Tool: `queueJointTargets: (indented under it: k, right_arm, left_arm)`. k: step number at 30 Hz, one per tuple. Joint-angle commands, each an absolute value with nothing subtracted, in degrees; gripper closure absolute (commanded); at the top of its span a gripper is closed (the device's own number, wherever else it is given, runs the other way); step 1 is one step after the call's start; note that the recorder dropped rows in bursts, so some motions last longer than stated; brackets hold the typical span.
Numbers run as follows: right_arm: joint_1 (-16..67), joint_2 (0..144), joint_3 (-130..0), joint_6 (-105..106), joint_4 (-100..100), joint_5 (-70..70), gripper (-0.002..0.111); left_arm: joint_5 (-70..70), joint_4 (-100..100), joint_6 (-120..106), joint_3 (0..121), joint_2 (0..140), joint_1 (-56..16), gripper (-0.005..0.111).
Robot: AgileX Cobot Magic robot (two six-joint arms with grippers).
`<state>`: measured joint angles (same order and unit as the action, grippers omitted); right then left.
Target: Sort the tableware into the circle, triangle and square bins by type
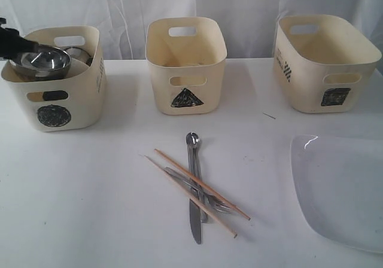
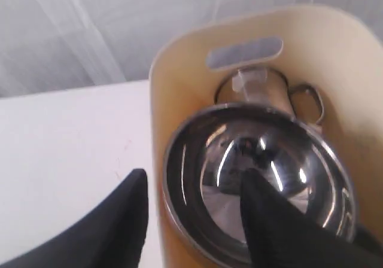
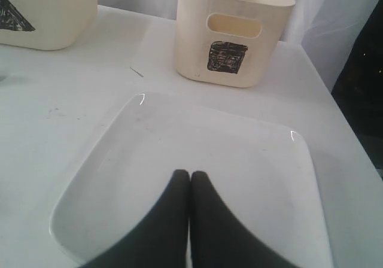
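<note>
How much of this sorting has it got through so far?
Done: a steel mug sits in the circle bin. In hand: the left hand, open, hovers at the steel bowl on top of that bin. Left: chopsticks, spoon, fork and knife on the table, and the white plate under the shut right hand.

Left tool spread, right tool closed
</note>
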<state>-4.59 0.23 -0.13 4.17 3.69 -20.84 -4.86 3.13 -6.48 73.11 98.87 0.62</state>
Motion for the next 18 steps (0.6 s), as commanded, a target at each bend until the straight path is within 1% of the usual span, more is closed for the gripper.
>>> queueJointTargets:
  k: [1,4,7,8,9,10,12,13,18]
  right_arm:
    - [-4.55,0.0,0.0,4.23,4.05,-20.14,0.108]
    - [-4.55,0.0,0.0,4.23,4.05,-20.14,0.108]
    - [-4.55,0.0,0.0,4.23,4.05,-20.14,0.108]
    - [-4.55,0.0,0.0,4.23,4.05,-20.14,0.108]
    - [-4.55,0.0,0.0,4.23,4.05,-20.14,0.108]
    - [-4.55,0.0,0.0,4.23,4.05,-20.14,0.108]
    - [-4.55,0.0,0.0,4.23,4.05,-20.14,0.108]
    - [-4.55,0.0,0.0,4.23,4.05,-20.14,0.108]
    - [-4.55,0.0,0.0,4.23,4.05,-20.14,0.108]
  left_arm:
    - [-6.17,2.94,-8.1,73.44,90.02,0.58,0.054]
    - [-5.38,2.94,-11.87,73.44,83.91,0.58,0.054]
    - [0.3,2.94,-13.76,73.44,77.53,0.58,0.055]
    - [2.91,2.94,-13.76,73.44,75.97,0.58,0.058]
    - [5.41,2.94,-13.19,73.1,73.74,0.58,0.065]
    - [7.36,2.94,-12.14,72.7,72.23,0.58,0.075]
    - [8.4,2.94,-7.56,70.55,68.51,0.58,0.099]
    - [8.58,2.94,-5.17,69.04,66.94,0.58,0.106]
    - [7.92,2.94,1.54,57.78,55.54,0.58,0.107]
